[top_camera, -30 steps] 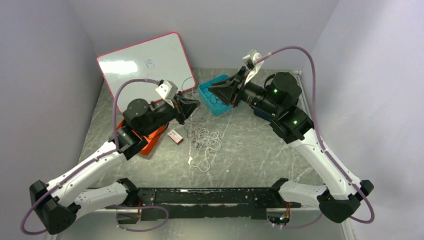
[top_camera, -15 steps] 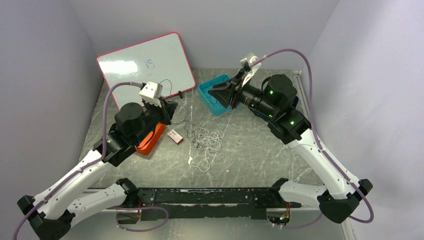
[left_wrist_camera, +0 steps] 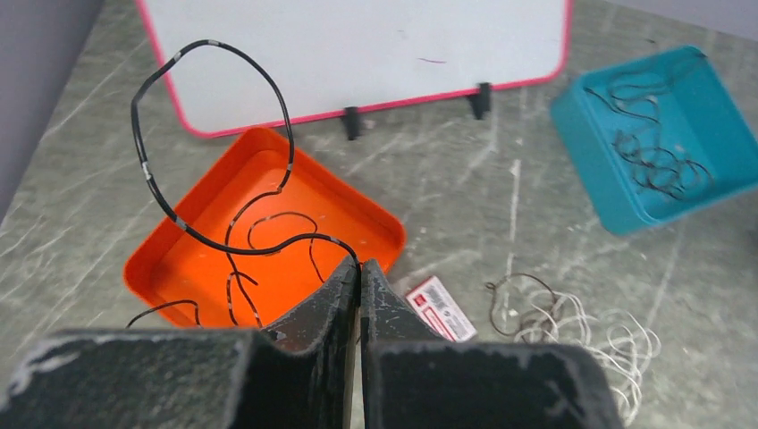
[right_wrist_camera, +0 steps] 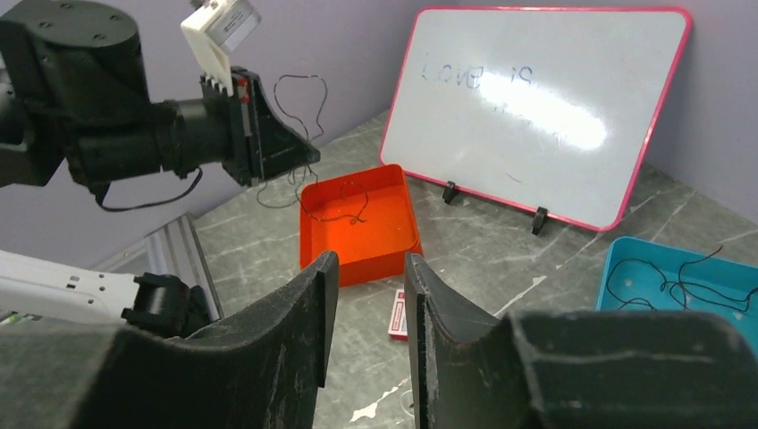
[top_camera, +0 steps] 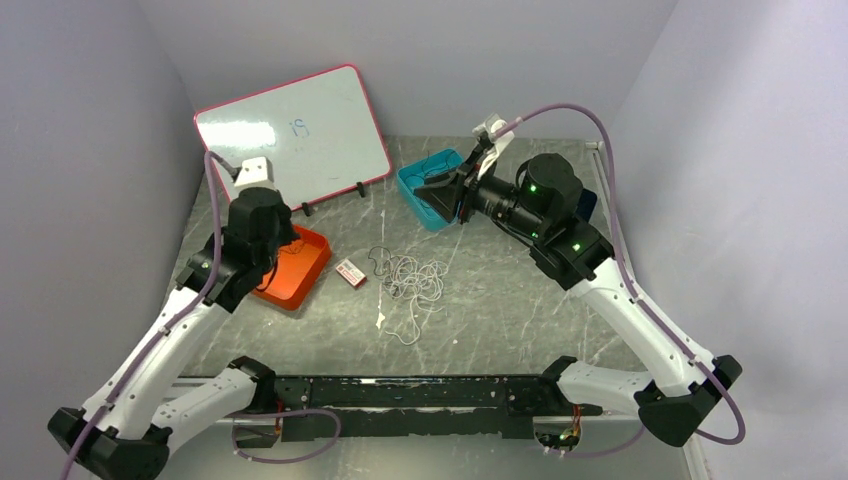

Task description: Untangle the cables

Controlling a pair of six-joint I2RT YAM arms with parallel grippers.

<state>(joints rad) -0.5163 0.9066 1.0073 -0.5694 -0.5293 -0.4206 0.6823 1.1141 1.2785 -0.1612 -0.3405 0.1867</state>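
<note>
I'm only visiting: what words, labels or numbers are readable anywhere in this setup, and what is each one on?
"is": faint blue marker on the whiteboard, seen from the top camera.
Other writing on the whiteboard: wiped and smudged, not readable.
Small red and white card on the table: it carries printed lines, too small to read.
No other text, brand or number can be made out in these views.

Orange tray (left_wrist_camera: 349, 219), teal tray (left_wrist_camera: 581, 161), black cable (left_wrist_camera: 208, 43) (grey-banded), white cables (top_camera: 418, 278), grey veined table (left_wrist_camera: 501, 206)
</note>
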